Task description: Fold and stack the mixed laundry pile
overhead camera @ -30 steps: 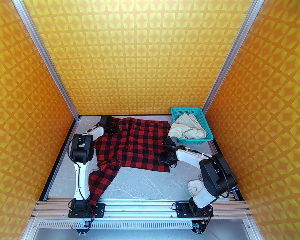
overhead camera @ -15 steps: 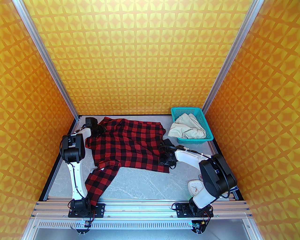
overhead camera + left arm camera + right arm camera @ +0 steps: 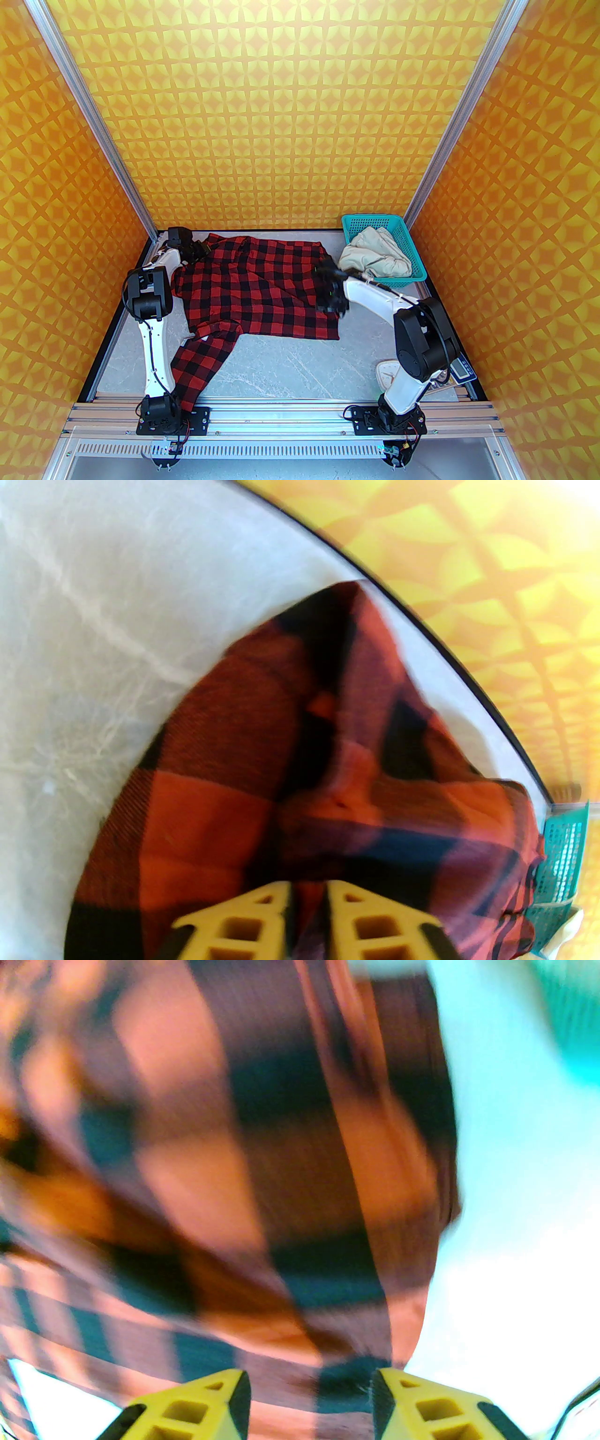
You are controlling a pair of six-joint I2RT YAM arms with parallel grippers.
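Left jaws at far-left corner of red-and-black checked long-sleeved shirt [image 3: 262, 286]: narrow, cloth between them, grip cannot be told. Shirt lies spread on grey marbled surface [image 3: 290, 365]. Right jaws over shirt's right edge, standing apart. Right of shirt, cream trousers [image 3: 375, 260] heaped in teal plastic mesh basket [image 3: 398, 281].

Pincer [image 3: 307, 895] nipping bunched checked shirt [image 3: 211, 770] over grey table [image 3: 70, 620].

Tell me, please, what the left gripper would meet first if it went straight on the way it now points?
The red-and-black checked shirt: it bunches up right ahead of the left gripper, probably touching it, though depth is hard to judge in the blurred wrist view.
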